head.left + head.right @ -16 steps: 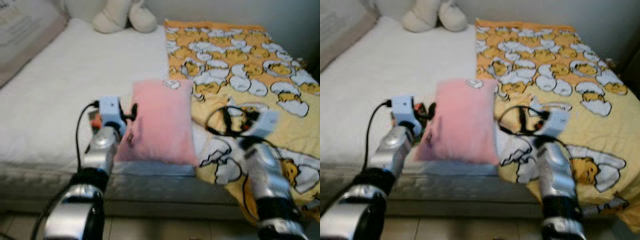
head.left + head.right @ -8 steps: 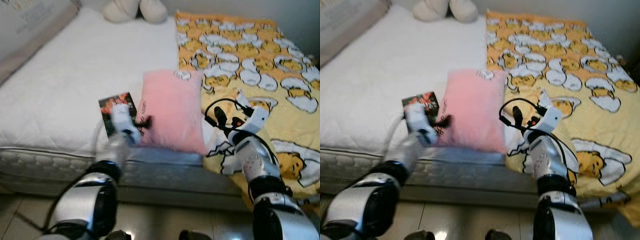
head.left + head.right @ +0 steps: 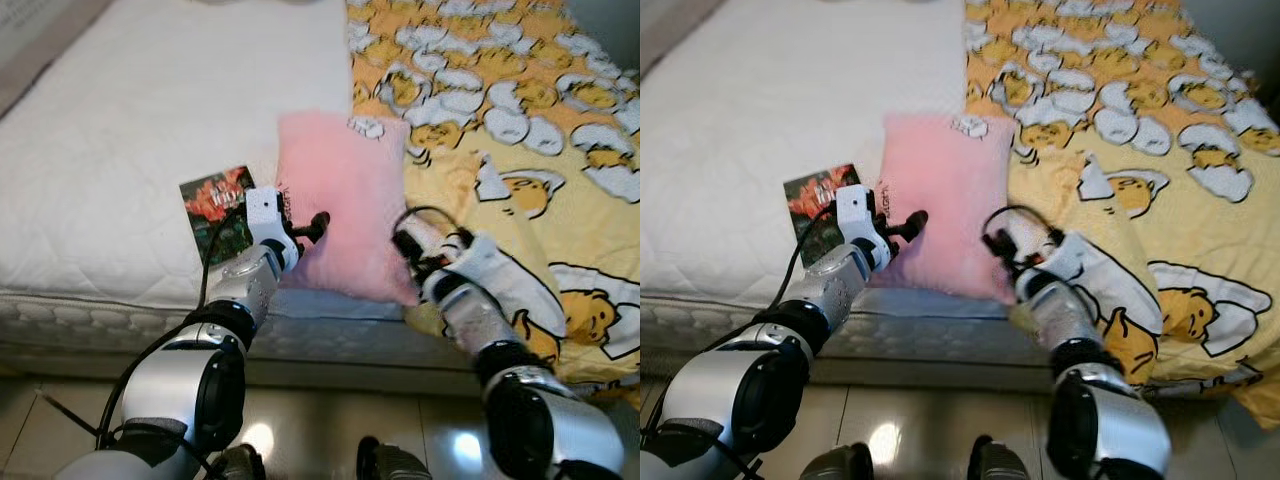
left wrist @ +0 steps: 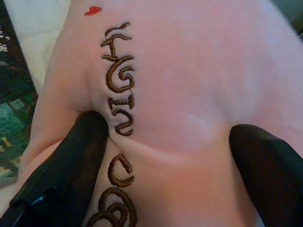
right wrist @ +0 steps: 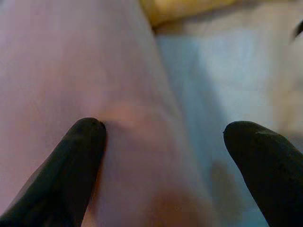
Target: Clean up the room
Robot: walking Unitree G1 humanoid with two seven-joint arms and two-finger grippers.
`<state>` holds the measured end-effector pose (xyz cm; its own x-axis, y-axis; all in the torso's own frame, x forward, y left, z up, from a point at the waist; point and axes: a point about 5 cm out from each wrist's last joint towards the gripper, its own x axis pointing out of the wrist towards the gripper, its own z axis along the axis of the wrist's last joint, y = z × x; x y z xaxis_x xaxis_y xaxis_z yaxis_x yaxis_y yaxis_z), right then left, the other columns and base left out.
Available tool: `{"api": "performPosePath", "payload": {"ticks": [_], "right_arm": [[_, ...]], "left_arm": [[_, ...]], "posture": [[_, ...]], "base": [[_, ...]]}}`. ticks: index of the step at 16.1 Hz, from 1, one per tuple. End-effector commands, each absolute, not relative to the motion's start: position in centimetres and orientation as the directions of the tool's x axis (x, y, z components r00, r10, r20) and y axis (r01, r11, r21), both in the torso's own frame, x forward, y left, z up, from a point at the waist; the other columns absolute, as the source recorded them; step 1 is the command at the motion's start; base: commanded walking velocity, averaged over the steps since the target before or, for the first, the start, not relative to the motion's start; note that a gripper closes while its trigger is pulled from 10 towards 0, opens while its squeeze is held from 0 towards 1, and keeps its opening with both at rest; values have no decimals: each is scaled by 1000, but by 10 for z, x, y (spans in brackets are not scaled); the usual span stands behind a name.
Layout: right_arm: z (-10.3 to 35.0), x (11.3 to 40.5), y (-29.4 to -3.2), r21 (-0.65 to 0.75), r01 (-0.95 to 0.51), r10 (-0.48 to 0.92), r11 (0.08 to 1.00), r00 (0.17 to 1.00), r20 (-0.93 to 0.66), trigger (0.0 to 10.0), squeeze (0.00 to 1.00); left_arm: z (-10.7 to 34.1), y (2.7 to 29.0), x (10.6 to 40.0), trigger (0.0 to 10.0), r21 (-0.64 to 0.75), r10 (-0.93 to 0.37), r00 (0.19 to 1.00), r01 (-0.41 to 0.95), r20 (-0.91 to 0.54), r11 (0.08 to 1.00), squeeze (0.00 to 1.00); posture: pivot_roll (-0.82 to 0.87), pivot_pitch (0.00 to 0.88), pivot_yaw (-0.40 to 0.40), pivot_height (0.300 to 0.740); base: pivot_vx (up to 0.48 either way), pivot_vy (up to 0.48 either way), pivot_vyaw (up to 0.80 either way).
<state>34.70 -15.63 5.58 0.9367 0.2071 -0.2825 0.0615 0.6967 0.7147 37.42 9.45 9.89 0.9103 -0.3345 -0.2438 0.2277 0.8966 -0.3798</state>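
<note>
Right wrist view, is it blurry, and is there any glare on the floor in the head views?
Right wrist view: soft and out of focus, the pink pillow a smooth blur, the right tool's fingertips without crisp edges. Left wrist view: sharper, the brown stitching readable as thread. Eye views: bright glare spots on the glossy floor, mild blur overall.

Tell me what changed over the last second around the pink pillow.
Both grippers closed in on the pillow from its two sides: the left gripper now presses into its left edge, fingers spread, and the right gripper has come down to its right edge, also open. The head camera tilted down. The pillow, the book and the blanket stayed on the bed.
</note>
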Motion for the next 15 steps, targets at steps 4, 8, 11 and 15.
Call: {"api": "performPosePath", "payload": {"ticks": [4, 8, 11, 15], "right_arm": [[56, 348, -133, 766, 6, 312, 642, 911, -269, 10000, 0], [61, 352, -138, 728, 9, 273, 685, 924, -268, 10000, 0], [64, 354, -146, 693, 6, 241, 721, 935, -259, 0, 0], [66, 353, -163, 680, -5, 211, 733, 952, -220, 0, 0]], "left_arm": [[76, 81, 359, 10000, -365, -409, 849, 284, -335, 887, 0], [68, 69, 352, 4941, -462, -439, 831, 259, -341, 848, 0], [60, 59, 345, 0, -524, -429, 840, 214, -333, 824, 0], [60, 63, 344, 0, -536, -443, 842, 231, -308, 812, 0]], "posture": [[-134, 230, -6, 740], [-139, 226, -8, 740], [-157, 227, -13, 740], [-153, 220, -16, 740]], "base": [[0, 0, 0], [0, 0, 0], [0, 0, 0], [0, 0, 0]]}}
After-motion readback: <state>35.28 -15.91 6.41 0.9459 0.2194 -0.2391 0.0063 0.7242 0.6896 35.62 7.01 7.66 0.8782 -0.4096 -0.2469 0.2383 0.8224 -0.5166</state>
